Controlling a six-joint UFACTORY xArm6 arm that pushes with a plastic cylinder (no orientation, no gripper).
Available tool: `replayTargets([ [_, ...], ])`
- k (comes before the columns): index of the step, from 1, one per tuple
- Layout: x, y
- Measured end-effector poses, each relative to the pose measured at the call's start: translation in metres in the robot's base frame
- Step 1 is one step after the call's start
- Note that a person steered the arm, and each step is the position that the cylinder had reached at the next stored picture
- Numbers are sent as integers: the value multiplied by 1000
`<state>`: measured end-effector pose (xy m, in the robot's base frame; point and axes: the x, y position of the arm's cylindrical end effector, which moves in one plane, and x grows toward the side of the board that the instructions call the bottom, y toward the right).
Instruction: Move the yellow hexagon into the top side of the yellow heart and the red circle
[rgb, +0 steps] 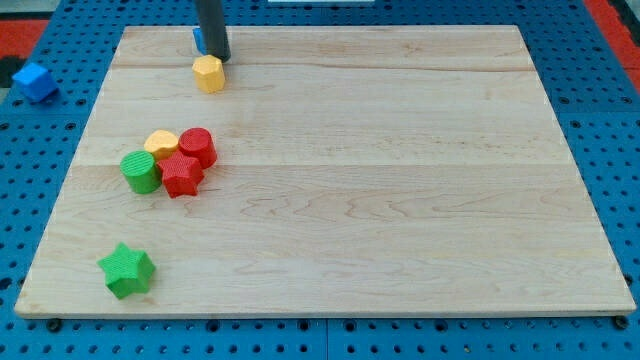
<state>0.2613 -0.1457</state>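
Note:
The yellow hexagon (208, 73) lies near the top left of the wooden board (400, 180). My tip (218, 58) stands just above and slightly right of it, touching or nearly touching its top edge. The yellow heart (161, 143) and the red circle (198, 146) sit side by side lower down on the left, well below the hexagon. The rod hides part of a blue block (199, 39) at the board's top edge.
A green circle (140, 171) and a red star (181, 175) press against the heart and red circle from below. A green star (127, 270) lies near the bottom left corner. A blue block (34, 81) sits off the board at the left.

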Motion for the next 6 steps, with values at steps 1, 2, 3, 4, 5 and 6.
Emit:
replayTargets([
  [1, 17, -7],
  [2, 44, -7],
  [3, 59, -3],
  [4, 60, 15],
  [5, 71, 10],
  [6, 83, -6],
])
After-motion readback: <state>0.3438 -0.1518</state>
